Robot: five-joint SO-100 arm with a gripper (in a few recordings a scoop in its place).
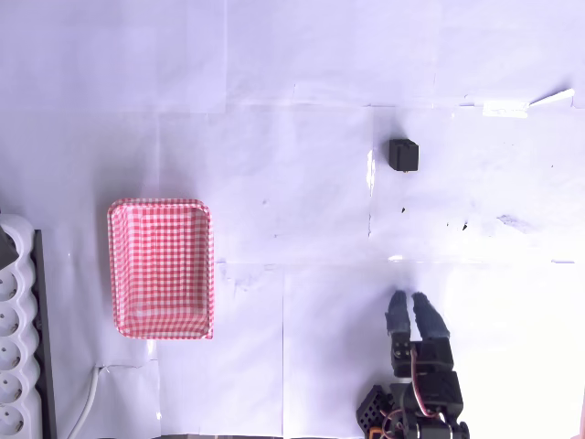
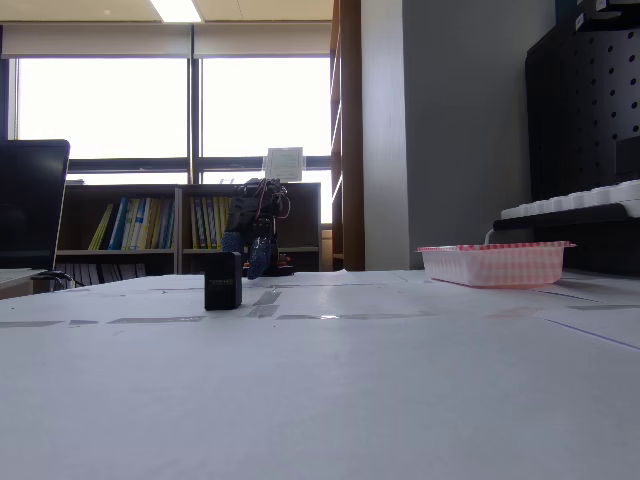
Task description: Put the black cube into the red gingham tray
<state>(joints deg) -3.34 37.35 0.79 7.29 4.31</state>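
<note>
Overhead view: black cube [image 1: 403, 155] rests on the tabletop [image 1: 292, 247], well right of the empty red gingham tray [image 1: 161, 268]; slightly spread, empty pincer [image 1: 410, 311] must next reach the cube.

Cube [image 1: 403, 155] right of tray [image 1: 161, 269]

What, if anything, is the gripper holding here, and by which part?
Nothing. The gripper is empty, well apart from the black cube, which sits untouched on the table.
</note>
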